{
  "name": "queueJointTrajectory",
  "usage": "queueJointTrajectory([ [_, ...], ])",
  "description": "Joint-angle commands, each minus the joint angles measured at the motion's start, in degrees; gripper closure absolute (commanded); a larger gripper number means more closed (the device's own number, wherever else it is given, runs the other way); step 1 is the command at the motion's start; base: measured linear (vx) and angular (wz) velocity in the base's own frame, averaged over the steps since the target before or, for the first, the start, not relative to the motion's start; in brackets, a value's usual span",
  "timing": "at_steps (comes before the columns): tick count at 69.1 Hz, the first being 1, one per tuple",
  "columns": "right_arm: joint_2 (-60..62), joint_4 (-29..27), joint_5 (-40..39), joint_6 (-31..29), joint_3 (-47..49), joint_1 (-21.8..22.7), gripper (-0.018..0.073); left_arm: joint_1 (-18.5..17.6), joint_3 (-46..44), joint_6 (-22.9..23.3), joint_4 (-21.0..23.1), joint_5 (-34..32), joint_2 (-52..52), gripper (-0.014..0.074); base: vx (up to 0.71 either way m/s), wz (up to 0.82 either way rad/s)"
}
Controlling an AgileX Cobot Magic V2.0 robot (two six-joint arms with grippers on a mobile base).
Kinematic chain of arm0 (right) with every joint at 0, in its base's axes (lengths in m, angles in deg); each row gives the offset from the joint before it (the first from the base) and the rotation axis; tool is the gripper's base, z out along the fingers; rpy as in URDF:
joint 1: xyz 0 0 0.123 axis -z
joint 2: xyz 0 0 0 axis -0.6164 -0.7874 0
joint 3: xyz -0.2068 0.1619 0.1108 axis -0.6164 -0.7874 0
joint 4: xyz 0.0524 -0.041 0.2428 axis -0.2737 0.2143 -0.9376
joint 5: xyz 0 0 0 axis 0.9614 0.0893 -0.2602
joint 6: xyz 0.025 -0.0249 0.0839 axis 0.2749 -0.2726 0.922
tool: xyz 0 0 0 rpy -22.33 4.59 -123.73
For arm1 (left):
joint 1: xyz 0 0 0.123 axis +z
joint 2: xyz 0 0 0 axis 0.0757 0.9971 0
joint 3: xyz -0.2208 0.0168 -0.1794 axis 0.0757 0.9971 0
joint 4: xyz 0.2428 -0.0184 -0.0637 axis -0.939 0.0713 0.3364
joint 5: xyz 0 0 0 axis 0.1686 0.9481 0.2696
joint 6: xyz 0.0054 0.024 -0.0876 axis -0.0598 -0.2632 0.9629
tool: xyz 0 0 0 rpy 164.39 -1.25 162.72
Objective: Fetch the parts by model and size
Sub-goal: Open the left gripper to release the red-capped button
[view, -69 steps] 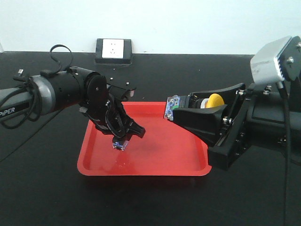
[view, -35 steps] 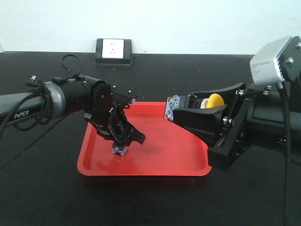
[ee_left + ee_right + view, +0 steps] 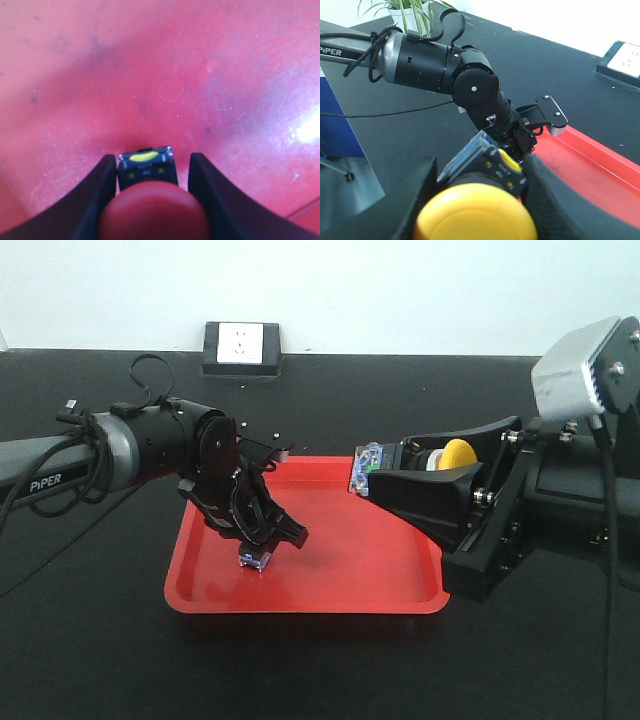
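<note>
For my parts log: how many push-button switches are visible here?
2. The red-capped switch is in the jaws of the left gripper, low over the red tray. The yellow-capped switch is in the jaws of the right gripper, higher, near the tray. Others could be hidden.

the red tray (image 3: 170, 60) is glossy, finely scratched plastic; the yellow switch cap (image 3: 475, 215) smooth, slightly shiny.

Front overview; two close wrist views, shared tray (image 3: 340, 575).
</note>
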Motion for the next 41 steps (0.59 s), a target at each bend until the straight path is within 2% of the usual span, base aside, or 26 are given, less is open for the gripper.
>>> queueJointTrajectory([
  [1, 0.68, -2.21, -1.57, -0.52, 1.57, 0.17, 0.0564, -0.24, -1.4, 0.09, 0.36, 0.38, -2.51, 0.0177, 0.0, 0.0],
  [10, 0.68, -2.21, -1.52, -0.52, 1.57, 0.17, 0.0564, -0.24, -2.71, 0.23, 0.36, 1.96, -2.67, 0.0008, 0.0, 0.0],
  [17, 0.68, -2.21, -1.46, -0.52, 1.57, 0.17, 0.0564, -0.24, -4.69, 0.29, 0.36, 3.54, -2.67, -0.0065, 0.0, 0.0],
  [25, 0.68, -2.21, -1.28, -0.52, 1.57, 0.17, 0.0564, -0.24, -7.11, 0.41, 0.36, 5.62, -2.67, -0.0072, 0.0, 0.0],
  [41, 0.68, -2.21, 0.27, -0.52, 1.57, 0.17, 0.0564, -0.24, -8.53, 0.48, 0.25, 7.2, -4.61, -0.0026, 0.0, 0.0],
])
